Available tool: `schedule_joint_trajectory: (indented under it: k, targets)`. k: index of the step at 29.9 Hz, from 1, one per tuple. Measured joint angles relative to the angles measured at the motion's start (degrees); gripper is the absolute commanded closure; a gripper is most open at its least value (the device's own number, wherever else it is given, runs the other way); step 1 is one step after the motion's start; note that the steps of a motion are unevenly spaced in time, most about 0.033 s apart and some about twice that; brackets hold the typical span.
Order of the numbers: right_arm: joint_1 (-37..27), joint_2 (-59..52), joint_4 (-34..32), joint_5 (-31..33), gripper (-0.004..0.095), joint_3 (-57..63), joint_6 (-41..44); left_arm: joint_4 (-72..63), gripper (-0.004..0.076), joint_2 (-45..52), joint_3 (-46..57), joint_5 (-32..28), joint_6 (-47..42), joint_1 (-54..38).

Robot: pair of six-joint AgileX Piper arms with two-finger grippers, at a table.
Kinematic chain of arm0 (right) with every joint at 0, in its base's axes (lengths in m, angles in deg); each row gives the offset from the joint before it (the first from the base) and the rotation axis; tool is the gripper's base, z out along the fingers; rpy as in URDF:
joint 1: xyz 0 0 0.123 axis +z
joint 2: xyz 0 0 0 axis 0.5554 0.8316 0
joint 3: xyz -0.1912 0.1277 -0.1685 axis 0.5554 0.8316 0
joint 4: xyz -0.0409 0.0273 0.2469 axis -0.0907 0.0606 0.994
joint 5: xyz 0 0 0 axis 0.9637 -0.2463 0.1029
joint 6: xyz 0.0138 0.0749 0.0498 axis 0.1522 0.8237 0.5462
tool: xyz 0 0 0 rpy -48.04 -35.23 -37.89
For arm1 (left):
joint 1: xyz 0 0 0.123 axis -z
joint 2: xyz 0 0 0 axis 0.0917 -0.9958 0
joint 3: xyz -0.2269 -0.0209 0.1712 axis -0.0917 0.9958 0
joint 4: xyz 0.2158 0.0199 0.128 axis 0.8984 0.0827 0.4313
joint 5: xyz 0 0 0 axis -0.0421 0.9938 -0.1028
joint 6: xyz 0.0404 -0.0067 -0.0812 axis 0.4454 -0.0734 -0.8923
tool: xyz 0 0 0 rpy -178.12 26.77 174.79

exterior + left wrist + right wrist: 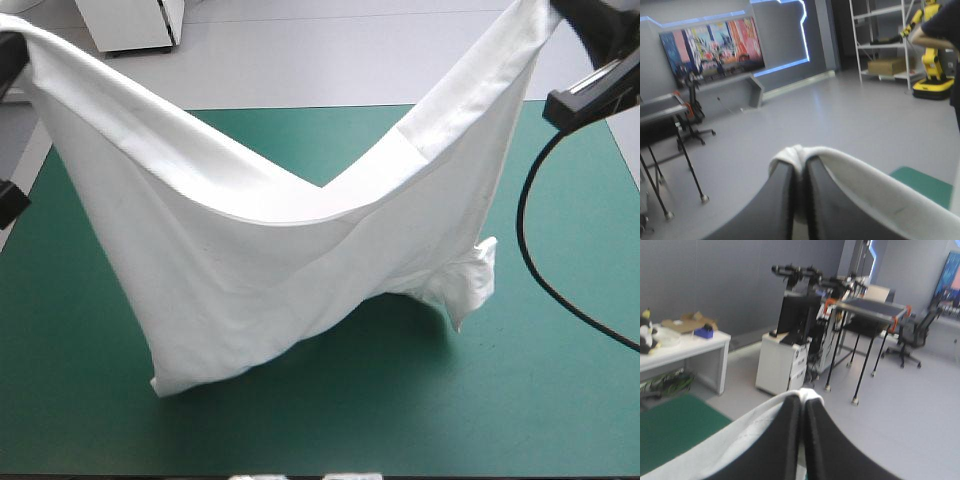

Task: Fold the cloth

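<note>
1. High view. The T-shirt (250,280) hangs over the teal-green cover (560,400). It is lifted by two upper corners that run to the view's upper left and upper right, and the edge between them sags in a deep V. Its lowest corner appears to touch the cover toward the table's near edge. A crumpled sleeve (470,285) dangles toward the table's right side. No deliberate fold is visible.
2. Left wrist view. The left gripper (800,165) is raised and looks level into the room. Its black fingers (772,205) are all but closed on a pinch of white fabric, and the sheet runs off beside them.
3. Right wrist view. The right gripper (803,397) likewise clamps a white corner between nearly meeting fingers, with the cover below it.
4. Progress, as judged. The task is at an early stage: the garment is picked up and stretched out, but nothing is folded. Laying it flat and making every fold remain.
</note>
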Motion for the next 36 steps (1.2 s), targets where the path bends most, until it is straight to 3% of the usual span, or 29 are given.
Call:
schedule_joint_trajectory:
  k: [10, 13, 17, 20, 23, 26, 30, 36]
  targets:
    - [0.0, 3.95, 0.53, -18.35, 0.0925, -1.04, 0.14, 1.75, 0.0733, -4.79, -1.04, -18.29, 1.62, 0.0]
    - [0.0, 8.0, 0.73, -23.07, 0.0925, -1.04, 0.14, 1.87, 0.0733, -9.53, -1.04, -23.51, 2.64, 0.0]
    - [0.0, 14.69, 0.73, -28.7, 0.0925, -2.63, 0.14, 1.94, 0.0732, -17.89, -1.04, -35.26, 3.64, 0.0]
    - [-0.52, 21.38, 0.73, -30.89, 0.0925, -8.21, 0.14, 1.94, 0.0732, -24.5, -1.41, -44.81, 3.69, 0.0]
    - [-1.75, 29.71, 0.84, -32.36, 0.0925, -17.35, 0.09, 1.94, 0.0732, -32.13, -7.3, -50.06, 3.69, 0.0]
    - [-3.37, 37.07, 1.13, -33.46, 0.0925, -28.01, 0.44, 1.94, 0.0732, -40.51, -18.87, -53.23, 3.69, 0.0]
    - [-5.06, 42.94, 1.47, -34.59, 0.0925, -35.78, 0.8, 1.94, 0.0733, -50.34, -36.87, -53.21, 3.69, 0.0]
    - [-5.74, 43.78, 2.13, -34.75, 0.0925, -34.67, -0.36, 1.94, 0.0733, -55.09, -42.65, -48.36, 3.74, 0.0]
